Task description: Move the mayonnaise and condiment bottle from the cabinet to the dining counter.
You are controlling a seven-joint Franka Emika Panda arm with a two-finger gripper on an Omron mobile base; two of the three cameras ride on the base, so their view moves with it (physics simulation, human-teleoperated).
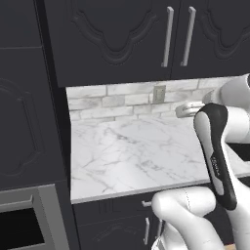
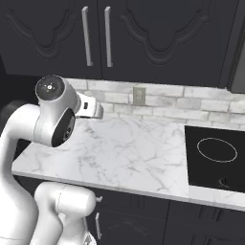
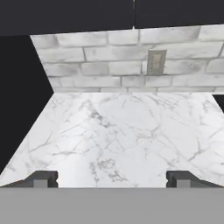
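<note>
Up above the marble bench (image 1: 132, 156), the cabinet (image 1: 117, 39) hangs with its doors closed, two silver bar handles (image 1: 168, 36) side by side. From the right base view a black cooktop (image 2: 215, 158) sits set into the bench at the right; the left base view instead takes in a tall dark unit with an oven (image 1: 24, 219) at the left. Looking along the hand (image 3: 112, 179), its fingertips (image 3: 41, 178) stand wide apart with nothing between them, pointed over the bench toward the brick wall and its outlet (image 3: 156, 62). The cabinet lies above and ahead of the hand.
</note>
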